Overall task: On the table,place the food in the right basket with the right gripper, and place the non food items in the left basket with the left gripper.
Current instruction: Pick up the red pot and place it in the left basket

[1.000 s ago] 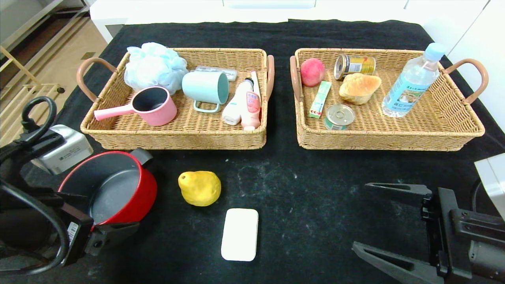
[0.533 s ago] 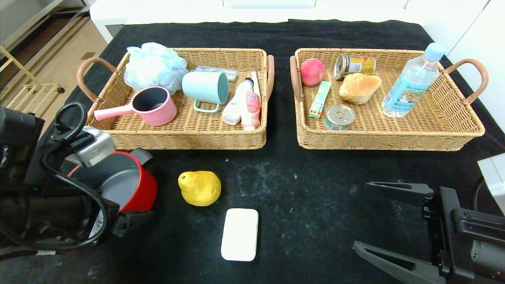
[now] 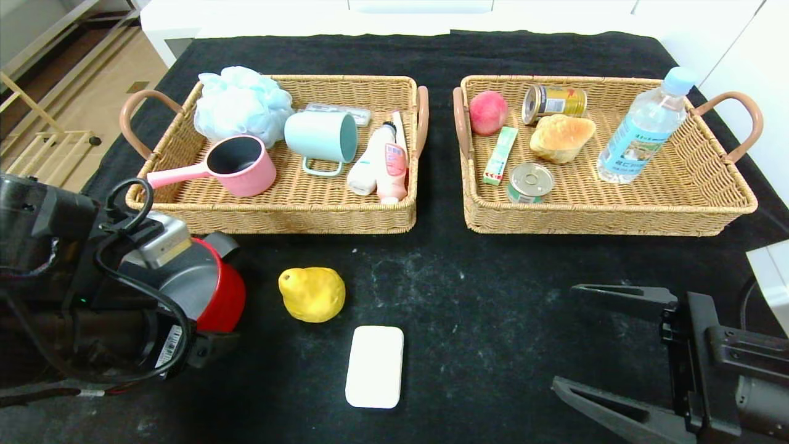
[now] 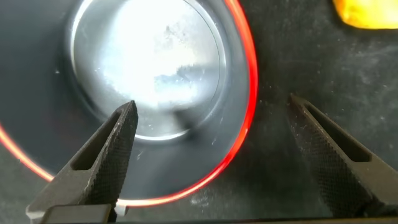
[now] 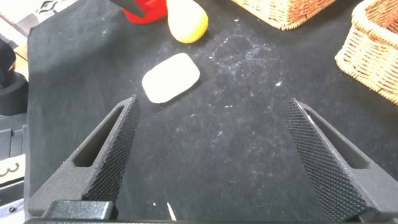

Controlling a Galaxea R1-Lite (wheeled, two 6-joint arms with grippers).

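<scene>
Now the left tool (image 4: 211,140) is hovering wide open over the red pot (image 3: 212,296), one finger inside its rim, one outside, gripping nothing. The right tool (image 3: 601,342) is waiting wide open above the counter (image 3: 493,296), near the white soap (image 3: 375,366) and yellow pear (image 3: 312,294).

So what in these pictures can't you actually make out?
- Red pot: in the head view the left arm hides most of it; its handle barely shows.
- Left gripper: hidden in the head view by its own arm; only the left wrist view shows it.
- Labels on the cans and bottle: too small to read.
</scene>
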